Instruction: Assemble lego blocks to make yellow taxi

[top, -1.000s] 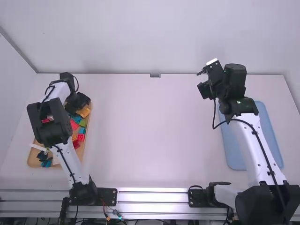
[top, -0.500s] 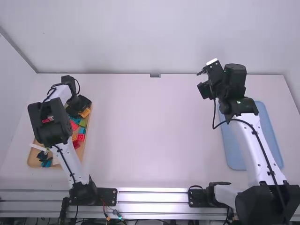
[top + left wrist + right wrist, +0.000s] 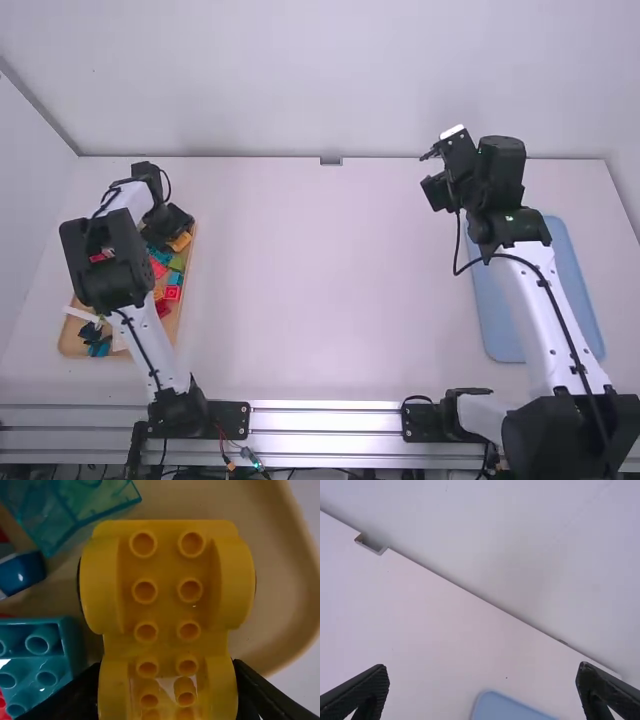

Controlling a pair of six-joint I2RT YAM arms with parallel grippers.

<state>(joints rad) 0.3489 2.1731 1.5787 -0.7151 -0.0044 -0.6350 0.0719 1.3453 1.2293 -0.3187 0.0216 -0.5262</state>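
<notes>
In the high view my left gripper [image 3: 168, 225] is low over the wooden tray [image 3: 190, 265] at the far left, with the yellow piece [image 3: 181, 241] under it. The left wrist view has my left gripper [image 3: 167, 680] part open around this yellow car base [image 3: 167, 600], one finger on each side. Its rounded wheel arches and rows of round tubes face the camera. My right gripper [image 3: 455, 165] is raised over the far right of the table; in the right wrist view that gripper [image 3: 482, 672] stands wide open, holding nothing.
Red, green and blue bricks [image 3: 172, 293] lie in the tray. Close beside the yellow base are a clear teal block [image 3: 90, 502] and a teal brick [image 3: 37, 652]. A blue mat [image 3: 495, 320] lies under the right arm.
Since a second ago, my left gripper has shifted slightly and tilted over the tray. The right arm has kept still.
</notes>
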